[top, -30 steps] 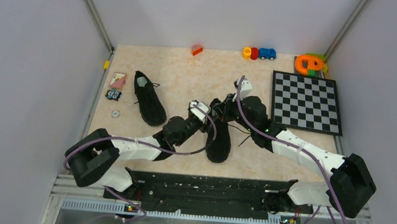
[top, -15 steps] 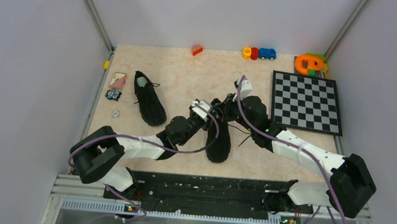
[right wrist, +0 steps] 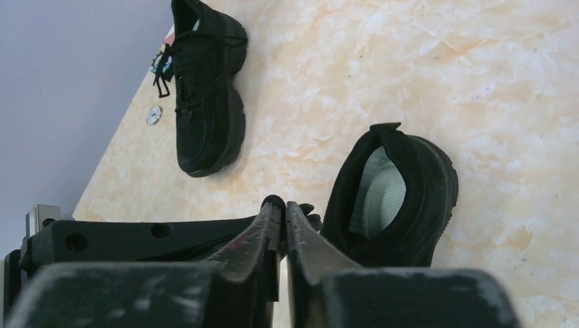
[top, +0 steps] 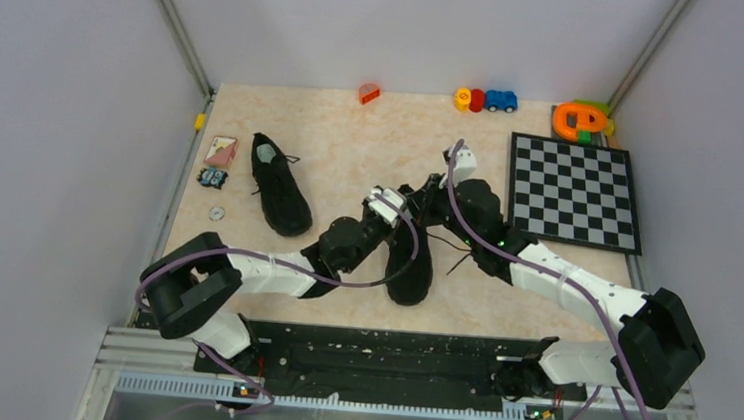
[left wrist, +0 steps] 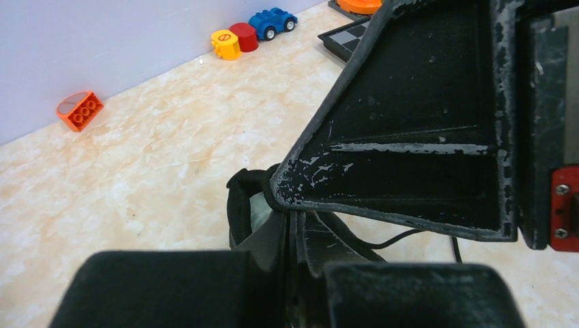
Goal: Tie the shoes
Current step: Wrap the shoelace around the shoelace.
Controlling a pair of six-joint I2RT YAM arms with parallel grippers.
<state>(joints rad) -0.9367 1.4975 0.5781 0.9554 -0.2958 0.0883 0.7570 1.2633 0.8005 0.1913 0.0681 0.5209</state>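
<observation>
Lying mid-table, toe toward near edge: one black shoe point(top: 411, 268), pale insole showing, thin lace point(top: 457, 249) trailing off its right side. Well apart, nearer left edge: second black shoe point(top: 280, 188). Both claws clenched: left gripper point(left wrist: 295, 263) and right gripper point(right wrist: 281, 208), tips meeting over centre shoe's collar; lace pinched or not, cannot tell. By right edge: chessboard point(top: 575, 191). Along far edge: orange brick point(top: 369, 93), blue toy car point(top: 501, 101). By left edge: card point(top: 220, 149), small disc point(top: 216, 214).
</observation>
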